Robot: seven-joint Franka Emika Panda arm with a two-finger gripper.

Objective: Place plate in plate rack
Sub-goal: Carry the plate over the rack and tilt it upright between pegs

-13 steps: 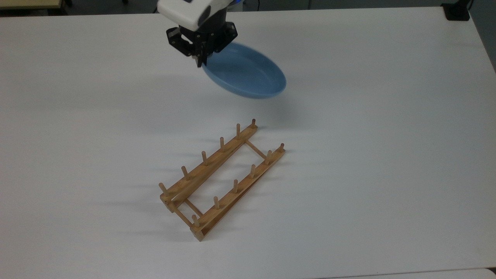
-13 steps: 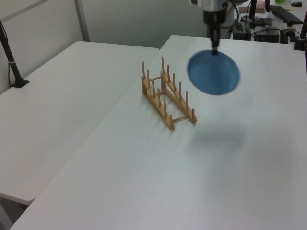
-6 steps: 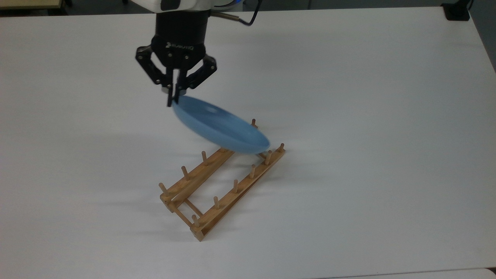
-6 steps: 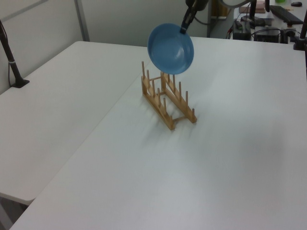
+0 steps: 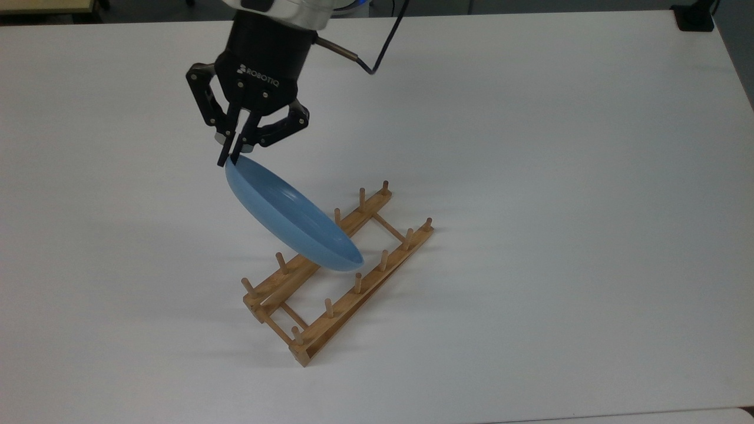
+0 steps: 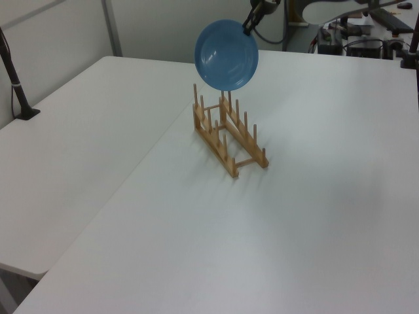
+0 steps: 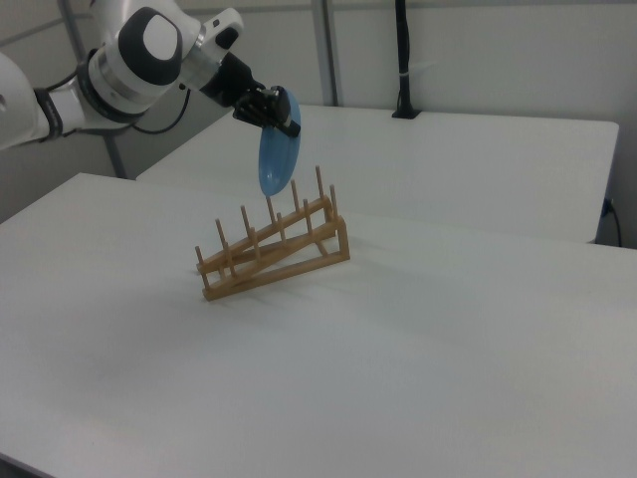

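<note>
I've got the black two-finger pincer (image 5: 228,160) clamped on the rim of the round, glossy light-blue plate (image 5: 288,217), which hangs on edge in the air, tilted, above the light-brown wooden peg rack (image 5: 339,271). In the right view, the plate's lower edge sits just over the peg tips. The rack stands on the white worktop (image 5: 559,206).

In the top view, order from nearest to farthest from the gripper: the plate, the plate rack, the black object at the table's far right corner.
1. The plate, held at its rim, just below the gripper.
2. The plate rack, lower, under the plate.
3. The black object, top right corner.
</note>
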